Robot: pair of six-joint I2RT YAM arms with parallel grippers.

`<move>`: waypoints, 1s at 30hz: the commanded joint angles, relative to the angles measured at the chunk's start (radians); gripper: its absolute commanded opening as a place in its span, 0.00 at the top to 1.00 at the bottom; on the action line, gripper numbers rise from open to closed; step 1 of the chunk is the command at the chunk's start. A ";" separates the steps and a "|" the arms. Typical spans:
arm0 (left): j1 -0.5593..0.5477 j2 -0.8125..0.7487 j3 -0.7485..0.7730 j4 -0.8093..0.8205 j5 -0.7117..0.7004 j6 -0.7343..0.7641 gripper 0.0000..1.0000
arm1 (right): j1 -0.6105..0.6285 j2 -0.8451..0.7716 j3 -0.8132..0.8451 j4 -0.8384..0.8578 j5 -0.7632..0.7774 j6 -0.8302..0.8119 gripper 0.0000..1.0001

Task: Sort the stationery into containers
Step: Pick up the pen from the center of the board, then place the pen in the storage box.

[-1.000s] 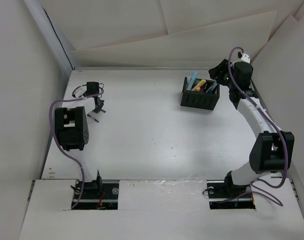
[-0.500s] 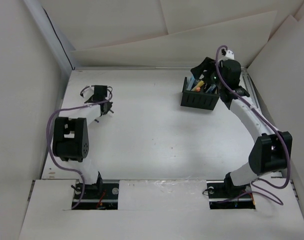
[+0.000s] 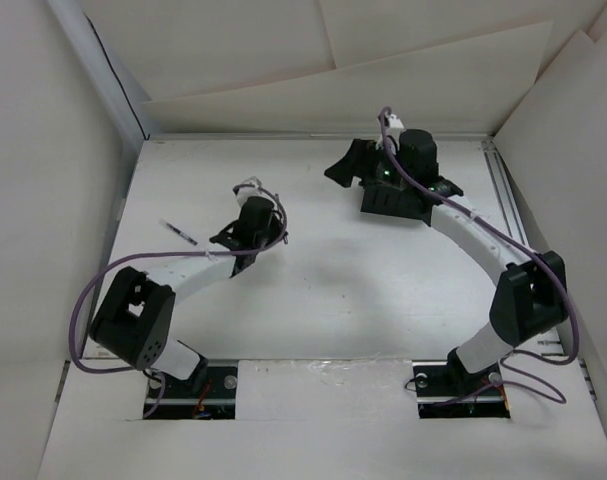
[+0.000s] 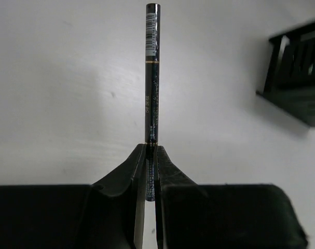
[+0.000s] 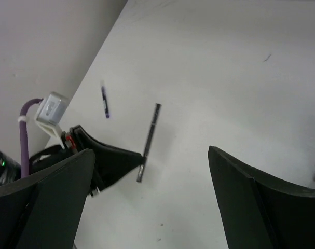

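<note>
My left gripper [image 3: 261, 232] is near the middle of the table. In the left wrist view it [image 4: 151, 149] is shut on a thin dark pen [image 4: 152, 78] that sticks out well past the fingertips, above the table. The black organizer box [image 3: 383, 203] stands at the back right, largely hidden under my right arm; its slotted side shows in the left wrist view [image 4: 297, 78]. My right gripper [image 3: 345, 165] is open and empty just left of the box. From the right wrist view [image 5: 153, 155] I see the held pen [image 5: 152, 124]. A loose dark-blue pen [image 3: 178, 232] lies on the table at the left.
White walls close in the table on the left, back and right. The loose pen also shows in the right wrist view [image 5: 104, 101], near the left wall. The arm bases sit at the near edge.
My left arm has swung from the far left toward the middle with the dark pen in its jaws. My right gripper has moved left, from the box's right side across to its left.
</note>
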 commanded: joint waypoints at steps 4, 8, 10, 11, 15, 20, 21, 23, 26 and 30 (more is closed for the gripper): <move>-0.211 -0.126 -0.068 0.162 0.033 0.163 1.00 | 0.090 0.082 0.018 0.031 -0.088 -0.014 0.04; -0.231 -0.185 -0.114 0.213 0.075 0.185 1.00 | 0.134 0.103 -0.034 0.041 -0.014 -0.014 0.04; -0.231 -0.203 -0.125 0.224 0.095 0.185 1.00 | 0.134 0.103 -0.053 0.054 -0.002 -0.003 0.04; -0.231 -0.216 -0.125 0.224 0.095 0.185 1.00 | 0.134 0.103 -0.068 0.054 0.015 -0.003 0.04; -0.231 -0.225 -0.125 0.237 0.117 0.194 1.00 | 0.143 0.079 -0.091 0.066 0.058 -0.003 0.05; -0.231 -0.225 -0.125 0.259 0.138 0.205 1.00 | 0.143 0.100 -0.091 0.090 -0.009 0.006 0.24; -0.231 -0.225 -0.125 0.259 0.138 0.214 1.00 | 0.143 0.100 -0.091 0.104 -0.024 0.017 0.28; -0.231 -0.225 -0.125 0.259 0.149 0.214 1.00 | 0.143 0.109 -0.091 0.113 -0.040 0.026 0.42; -0.231 -0.225 -0.125 0.259 0.149 0.223 1.00 | 0.143 0.132 -0.082 0.123 -0.049 0.035 0.64; -0.231 -0.216 -0.116 0.259 0.158 0.223 1.00 | 0.134 0.132 -0.082 0.147 -0.069 0.047 0.89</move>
